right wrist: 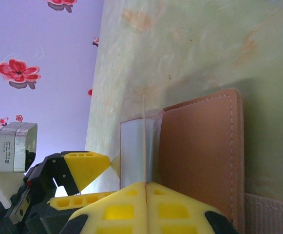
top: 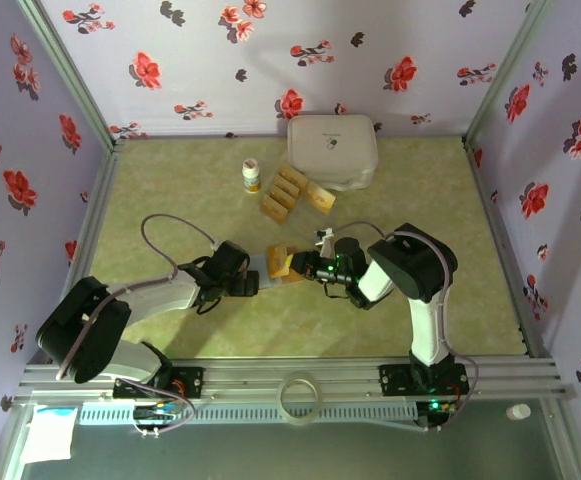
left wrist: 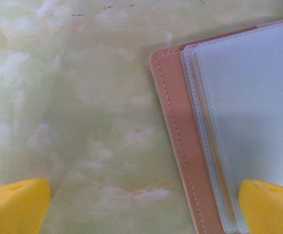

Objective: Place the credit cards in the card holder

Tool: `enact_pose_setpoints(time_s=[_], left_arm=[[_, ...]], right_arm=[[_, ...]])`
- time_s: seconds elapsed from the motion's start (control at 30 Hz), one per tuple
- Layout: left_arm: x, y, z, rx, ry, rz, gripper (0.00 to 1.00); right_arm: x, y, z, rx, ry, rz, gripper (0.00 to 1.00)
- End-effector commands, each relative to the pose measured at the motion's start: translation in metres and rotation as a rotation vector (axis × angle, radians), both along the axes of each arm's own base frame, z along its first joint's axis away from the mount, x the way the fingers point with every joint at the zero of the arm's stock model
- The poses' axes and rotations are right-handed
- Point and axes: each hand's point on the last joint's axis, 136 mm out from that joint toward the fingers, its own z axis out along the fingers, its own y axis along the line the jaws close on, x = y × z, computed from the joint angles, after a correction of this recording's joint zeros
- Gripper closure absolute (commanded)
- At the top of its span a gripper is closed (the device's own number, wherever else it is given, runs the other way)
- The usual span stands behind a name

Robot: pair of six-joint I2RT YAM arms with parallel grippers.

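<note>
Right wrist view: my right pincer (right wrist: 145, 184) is clamped shut on one credit card (right wrist: 144, 141), edge-on at the open card holder (right wrist: 199, 156), lower centre. My left pincer (left wrist: 141, 209) gapes wide and holds nothing, one finger over the holder's edge. From above, several cards (top: 292, 190) lie upper centre on the table (top: 450, 300). Most of the job is left, I'd judge.

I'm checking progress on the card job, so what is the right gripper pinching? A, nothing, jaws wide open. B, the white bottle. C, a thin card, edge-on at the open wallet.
C: in the right wrist view the right gripper is shut on a credit card standing edge-on at the card holder's grey pocket.
</note>
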Motion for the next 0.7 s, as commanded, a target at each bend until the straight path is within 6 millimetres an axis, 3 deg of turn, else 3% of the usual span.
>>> enact_pose_setpoints(time_s=[0.0,0.67], left_arm=[[-0.016,0.015,-0.017,0.041,0.064,0.025,0.0],[-0.017,0.015,-0.02,0.045,0.068,0.025,0.0]], right_arm=[[-0.019,-0.009,-0.049,-0.141,0.112,0.024,1.0],[-0.033,0.005,-0.047,-0.124,0.13,0.089,1.0]])
